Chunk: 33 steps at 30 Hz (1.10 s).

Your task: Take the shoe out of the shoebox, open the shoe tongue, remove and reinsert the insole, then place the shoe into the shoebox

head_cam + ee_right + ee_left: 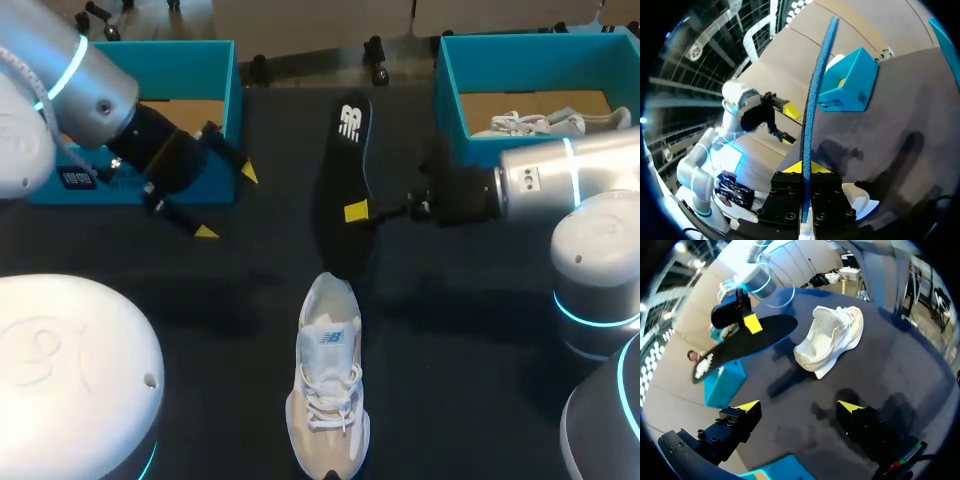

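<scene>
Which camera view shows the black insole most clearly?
The head view: the insole appears whole, its black top face open to the camera, pinched by the right gripper. The left wrist view shows it slanted, farther off; the right wrist view shows only its thin edge.

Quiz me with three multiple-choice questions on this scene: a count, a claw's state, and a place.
1. How many teal shoeboxes? A) one B) two C) three
2. The left claw is: A) open, empty B) shut on a shoebox C) shut, empty
3. Where is the black insole? A) in a shoebox B) in the left claw C) in the right claw
Answers: 1 B, one at each side; 2 A, spread wide with nothing between; 3 C, it is clamped there.
</scene>
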Motion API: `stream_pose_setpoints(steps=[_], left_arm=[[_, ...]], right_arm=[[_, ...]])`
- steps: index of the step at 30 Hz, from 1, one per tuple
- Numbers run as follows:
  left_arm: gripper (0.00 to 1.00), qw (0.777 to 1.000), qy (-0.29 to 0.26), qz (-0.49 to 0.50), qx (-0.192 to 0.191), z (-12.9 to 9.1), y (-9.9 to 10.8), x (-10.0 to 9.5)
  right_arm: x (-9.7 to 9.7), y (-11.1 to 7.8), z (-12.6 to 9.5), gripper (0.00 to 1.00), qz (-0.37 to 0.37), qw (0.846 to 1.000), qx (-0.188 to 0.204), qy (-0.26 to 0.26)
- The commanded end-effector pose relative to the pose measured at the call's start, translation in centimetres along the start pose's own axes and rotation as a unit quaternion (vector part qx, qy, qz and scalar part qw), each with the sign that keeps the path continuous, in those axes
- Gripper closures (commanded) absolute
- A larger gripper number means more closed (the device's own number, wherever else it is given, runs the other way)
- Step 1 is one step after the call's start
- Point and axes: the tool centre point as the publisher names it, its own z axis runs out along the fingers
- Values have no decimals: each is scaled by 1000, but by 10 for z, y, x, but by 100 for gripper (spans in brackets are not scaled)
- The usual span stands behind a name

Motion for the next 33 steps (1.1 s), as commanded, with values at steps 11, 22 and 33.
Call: stream_pose_setpoints(steps=[11,22,33], left_arm=[[0,990,67,-110,-61,14,-24,39],[0,985,106,-110,-85,32,-31,58],[0,978,132,-138,-83,46,-33,69]], right_arm=[[1,-15,17,100,-65,998,-15,-4],[1,-20,21,100,-82,996,-20,-10],[-6,-24,29,100,-104,994,-29,-3]])
